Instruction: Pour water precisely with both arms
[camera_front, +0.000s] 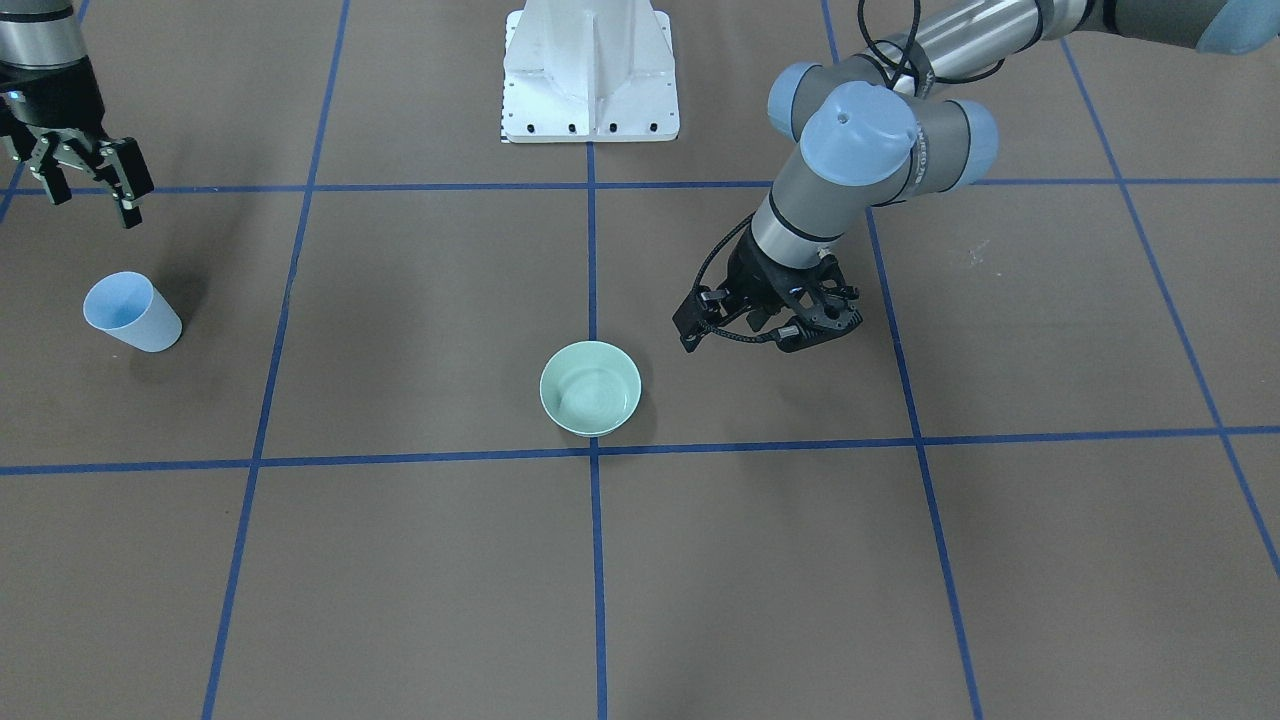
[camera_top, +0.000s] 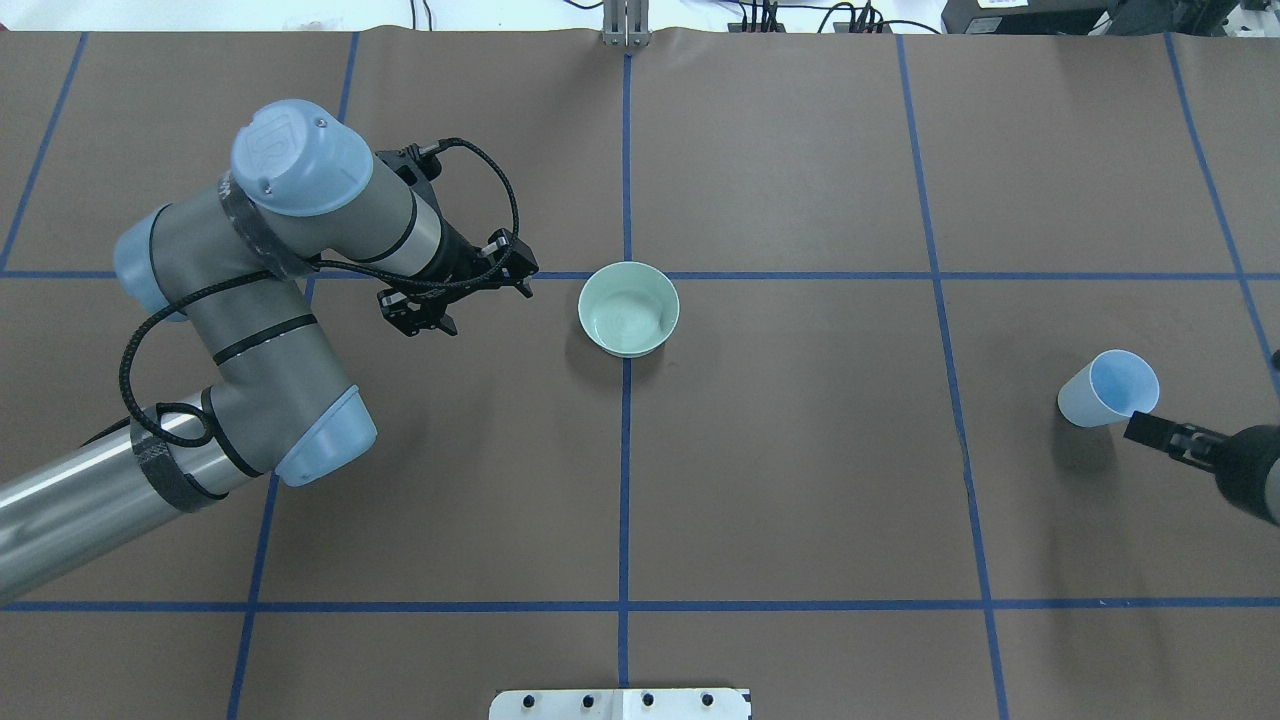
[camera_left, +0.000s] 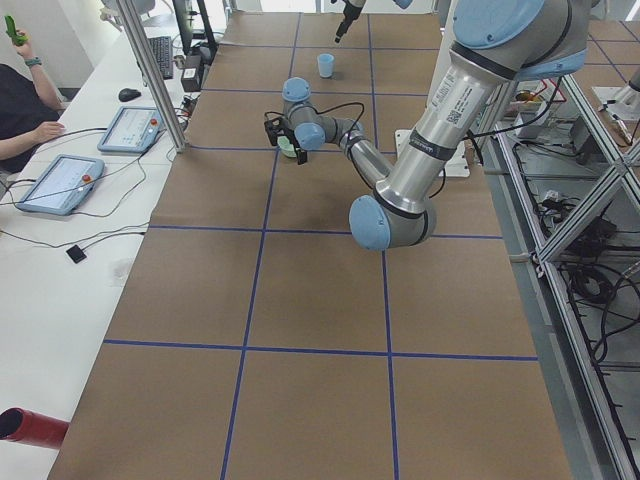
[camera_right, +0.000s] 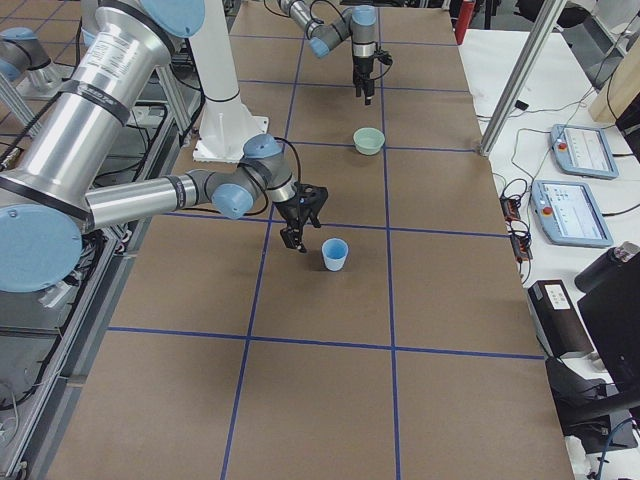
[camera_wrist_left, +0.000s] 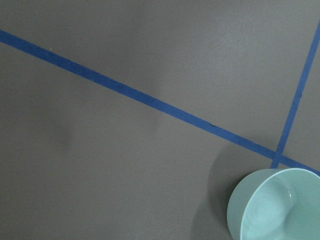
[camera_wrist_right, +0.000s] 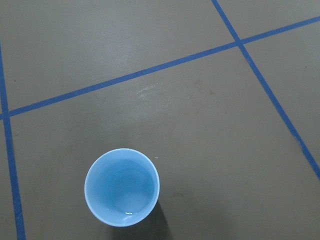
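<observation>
A pale green bowl (camera_front: 590, 388) stands at the table's middle on a blue tape crossing; it also shows in the overhead view (camera_top: 628, 308) and at the lower right of the left wrist view (camera_wrist_left: 280, 207). A light blue cup (camera_front: 130, 312) stands upright on my right side of the table, seen from above in the right wrist view (camera_wrist_right: 122, 186). My left gripper (camera_front: 815, 335) points down beside the bowl, a little apart from it, fingers spread and empty (camera_top: 427, 322). My right gripper (camera_front: 92, 200) hangs open and empty just behind the cup.
The white bolted pedestal (camera_front: 590, 75) stands at the robot's side of the table. Blue tape lines divide the brown table cover into squares. Operators' tablets (camera_right: 580, 150) lie on a side bench beyond the table's far edge.
</observation>
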